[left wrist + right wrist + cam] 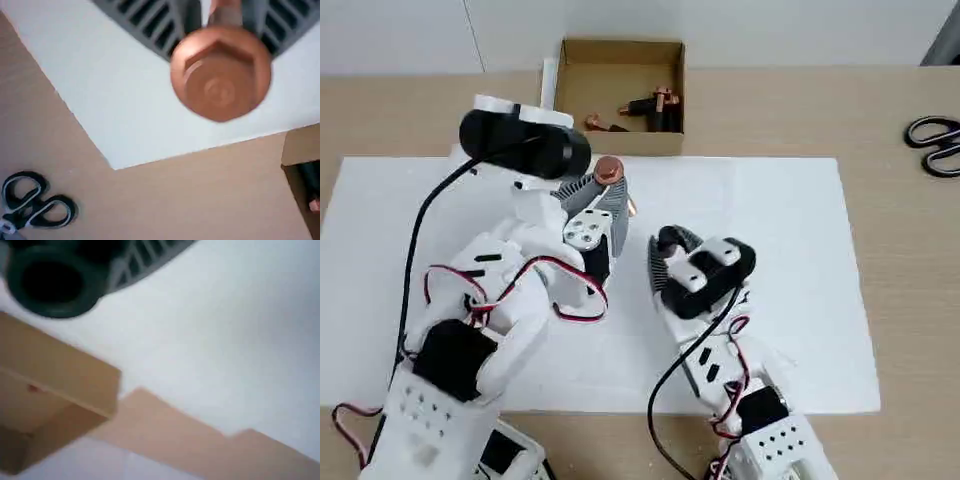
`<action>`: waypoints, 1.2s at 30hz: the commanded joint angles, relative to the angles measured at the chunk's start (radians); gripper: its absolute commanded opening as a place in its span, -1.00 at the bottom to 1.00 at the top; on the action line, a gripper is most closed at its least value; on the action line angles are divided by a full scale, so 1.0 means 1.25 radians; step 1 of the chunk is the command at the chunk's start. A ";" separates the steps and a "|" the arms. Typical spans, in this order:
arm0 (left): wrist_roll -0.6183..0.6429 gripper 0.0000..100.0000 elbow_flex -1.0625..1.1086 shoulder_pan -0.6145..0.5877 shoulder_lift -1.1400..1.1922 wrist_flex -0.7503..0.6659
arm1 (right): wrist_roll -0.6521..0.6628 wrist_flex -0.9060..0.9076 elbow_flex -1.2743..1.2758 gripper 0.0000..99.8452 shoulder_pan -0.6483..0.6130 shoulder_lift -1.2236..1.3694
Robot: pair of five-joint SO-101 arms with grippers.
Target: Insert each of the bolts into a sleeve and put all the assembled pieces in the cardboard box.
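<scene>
My left gripper (610, 190) is shut on a copper bolt (608, 169), whose hex head (220, 74) looms close in the left wrist view between grey fingers (140, 27). My right gripper (670, 250) is shut on a black sleeve (669, 240), whose open end (50, 286) faces the right wrist camera. The two grippers hang over the white mat (770, 230), a short gap apart. The cardboard box (620, 95) stands at the back with assembled pieces (650, 108) inside; its corner (60, 385) also appears in the right wrist view.
Black-handled scissors (935, 143) lie on the bare wooden table at the far right, and the scissors (35, 202) also appear in the left wrist view. The white mat's back right part (790, 300) is open. Cables trail from both arm bases near the front edge.
</scene>
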 commanded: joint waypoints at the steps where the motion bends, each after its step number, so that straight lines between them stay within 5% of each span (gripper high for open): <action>1: 0.005 -0.99 -0.035 0.002 0.029 -0.037 | -0.009 -0.023 0.004 -0.99 -0.040 -0.021; 15: 0.005 -0.99 -0.088 -0.006 0.063 -0.033 | -0.007 0.020 0.007 -0.99 -0.014 -0.090; 22: 0.007 -0.99 0.021 -0.119 0.096 -0.020 | -0.007 0.093 0.006 -0.99 0.019 -0.090; 36: 0.005 -0.99 -0.462 -0.184 0.632 0.427 | -0.007 0.128 0.004 -0.99 0.045 -0.091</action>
